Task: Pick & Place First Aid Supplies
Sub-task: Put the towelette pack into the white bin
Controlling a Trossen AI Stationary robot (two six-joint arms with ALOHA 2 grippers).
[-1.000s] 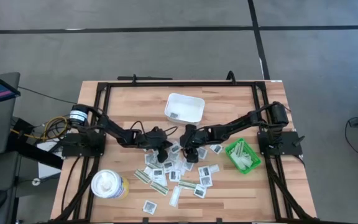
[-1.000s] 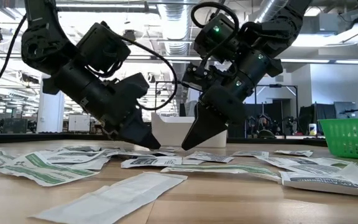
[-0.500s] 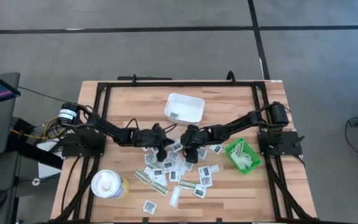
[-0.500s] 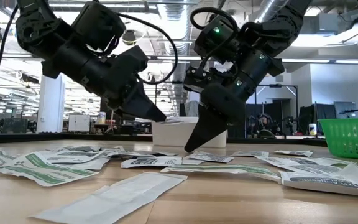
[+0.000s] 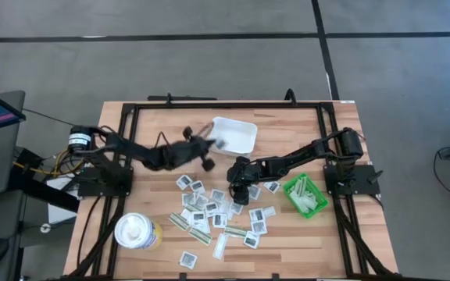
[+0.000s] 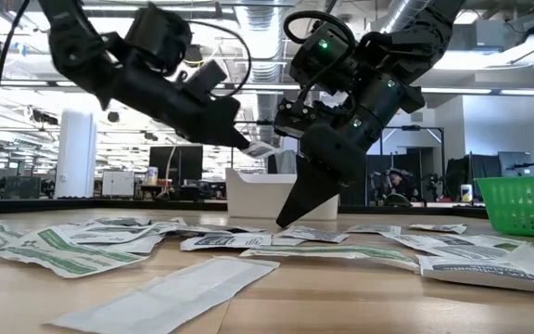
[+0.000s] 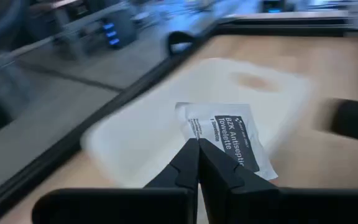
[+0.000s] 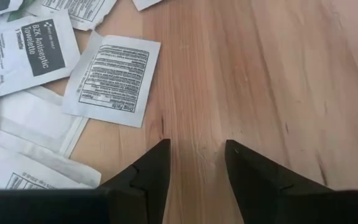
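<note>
Several first aid supplies, flat white packets and olive-striped strips, lie scattered on the wooden table near its front. My left gripper is shut on one square white towelette packet and is raised beside the left rim of the white tray. My right gripper stands open over bare wood at the pile's far right edge, pointing steeply down. Nothing lies between its fingers. The nearest packet lies flat just beyond them. My left gripper pinches the towelette packet between its two fingertips, at one edge near a corner. The fingers lie nearly level, pointing toward the tray. The packet sticks out past the fingertips, lifted clear of the table, over the tray's rim.
The green bin with white strips inside stands at the right, next to my right arm. A round white container stands at the front left. A black frame runs round the table's edges. Bare wood lies to the far left.
My left gripper has risen from the pile and swung toward the far edge and the tray. It has tipped from pointing steeply down to nearly level, with the packet lifted clear between its shut fingers.
</note>
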